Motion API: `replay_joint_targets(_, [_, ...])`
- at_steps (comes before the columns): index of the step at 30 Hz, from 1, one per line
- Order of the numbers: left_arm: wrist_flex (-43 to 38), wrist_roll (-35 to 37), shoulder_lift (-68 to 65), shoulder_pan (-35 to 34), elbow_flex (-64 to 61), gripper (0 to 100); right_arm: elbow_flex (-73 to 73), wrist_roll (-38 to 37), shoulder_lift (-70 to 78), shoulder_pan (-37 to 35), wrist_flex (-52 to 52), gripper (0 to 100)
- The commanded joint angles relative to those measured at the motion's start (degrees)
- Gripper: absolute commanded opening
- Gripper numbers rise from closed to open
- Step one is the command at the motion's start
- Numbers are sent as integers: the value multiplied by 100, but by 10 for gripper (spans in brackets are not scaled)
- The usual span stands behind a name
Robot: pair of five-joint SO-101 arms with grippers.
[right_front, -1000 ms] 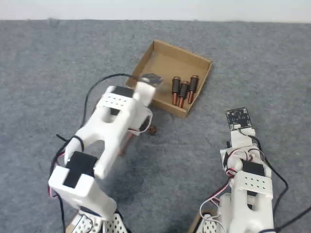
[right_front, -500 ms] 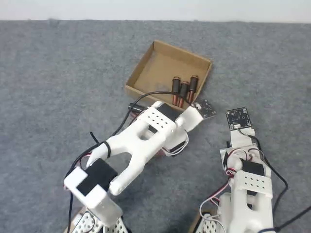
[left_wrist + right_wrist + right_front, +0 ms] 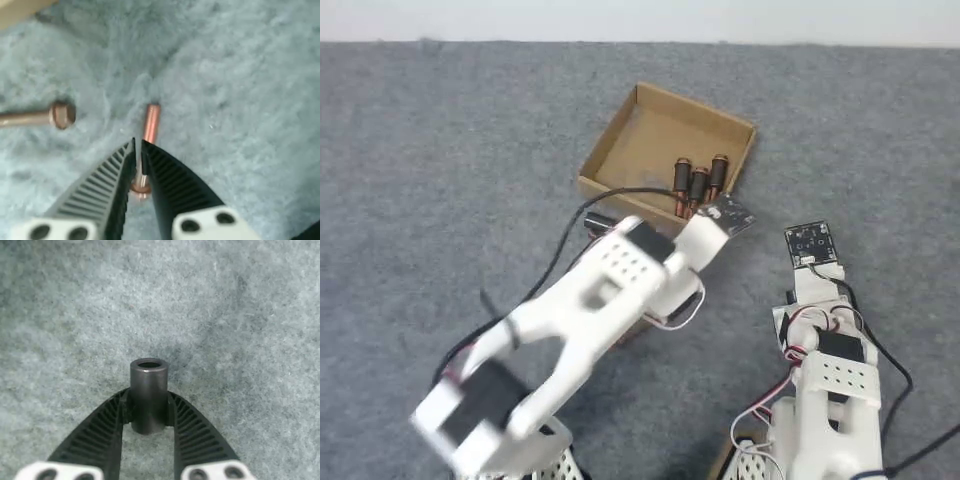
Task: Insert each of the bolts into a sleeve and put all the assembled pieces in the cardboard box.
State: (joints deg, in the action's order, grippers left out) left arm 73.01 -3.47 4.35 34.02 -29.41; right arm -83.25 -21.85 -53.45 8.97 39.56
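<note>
— What sits nearest?
— Near right, the right gripper (image 3: 148, 400). Its jaws are clamped on a dark sleeve (image 3: 148, 385), which stands upright with its open end up over the grey bench (image 3: 440, 150).
— And the other arm?
— Farther in, at centre, is the left gripper (image 3: 138, 150). Its jaws are pinched shut, empty, above a copper bolt (image 3: 150, 122) on the bench, its shaft showing past the tips. A second bolt (image 3: 37, 117) lies nearby on the bench.
— The box?
— Farthest. The cardboard box (image 3: 655, 135) holds three assembled pieces (image 3: 698, 188) side by side at its near right wall.
</note>
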Motion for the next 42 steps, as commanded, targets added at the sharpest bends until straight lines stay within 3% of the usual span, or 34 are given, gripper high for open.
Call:
replay_joint_targets(1, [44,334,1670,-9,-787,12,18,-132,-180,-75,-101,7])
replay_joint_targets(7, [-668,1582,2470,26,-2167,12,18,-132,-180,-75,-101,7])
replay_joint_targets(11, [-1503,2031,2567,0,-2949,12,18,-132,-180,-75,-101,7])
replay_joint_targets(19, [-2585,2119,2549,9,-4004,12,18,-132,-171,-75,-101,7])
replay_joint_targets(26, [-2629,2119,2549,-141,-3978,12,18,-132,-180,-66,-40,7])
replay_joint_targets(34, [-2488,2092,2549,-1196,-3978,12,18,-132,-180,-66,-31,7])
replay_joint_targets(42, [-2752,2110,2549,-1363,-3934,12,18,-132,-180,-66,-31,7])
